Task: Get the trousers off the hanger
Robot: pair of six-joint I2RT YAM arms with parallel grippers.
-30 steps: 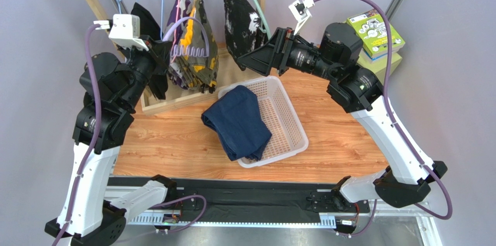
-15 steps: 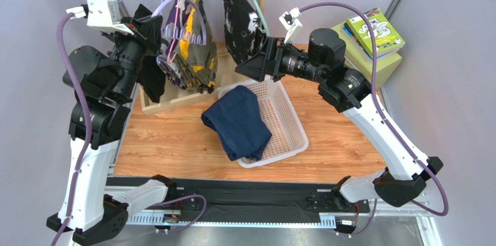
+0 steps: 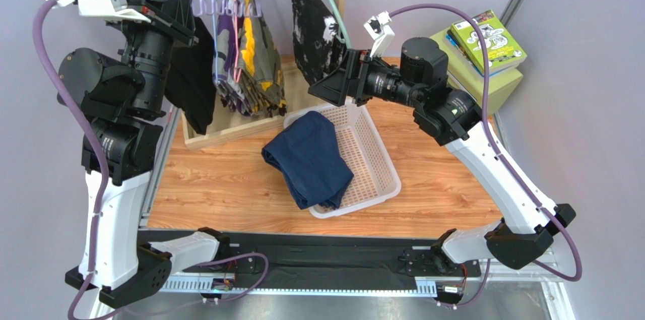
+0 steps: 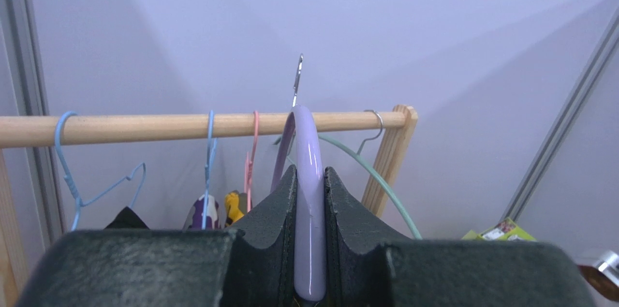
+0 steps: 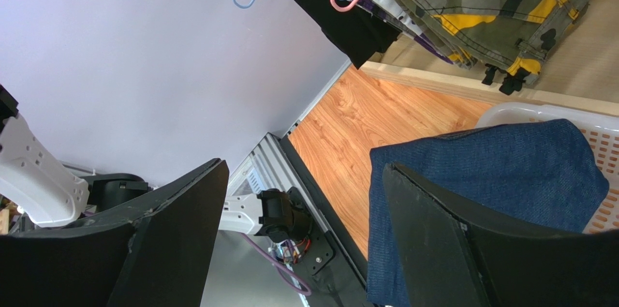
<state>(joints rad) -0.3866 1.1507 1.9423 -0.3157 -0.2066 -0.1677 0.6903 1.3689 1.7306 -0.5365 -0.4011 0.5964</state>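
Note:
The dark navy trousers (image 3: 309, 160) lie folded in the white basket (image 3: 381, 155), one end draped over its near-left rim; the right wrist view shows them too (image 5: 494, 169). My left gripper (image 3: 176, 4) is raised high at the rack and is shut on the lilac hanger (image 3: 224, 8), which carries no garment. In the left wrist view the hanger (image 4: 309, 198) stands clamped between the jaws of the left gripper (image 4: 310, 173), its hook tip just above the wooden rod (image 4: 145, 127). My right gripper (image 3: 327, 82) hangs open and empty above the basket's far end (image 5: 305, 169).
On the rod hang a black garment (image 3: 193, 82), a camouflage garment (image 3: 253, 55) and a black-and-white blotched garment (image 3: 310, 25). A pale green hanger (image 4: 370, 176) hangs at the rod's right end. Books (image 3: 484, 40) are stacked at the right. A wooden rack base (image 3: 227, 129) sits behind the basket.
My left arm has lifted the lilac hanger up and to the left, to the height of the rod. My right arm lowered slightly at first and then stayed almost still.

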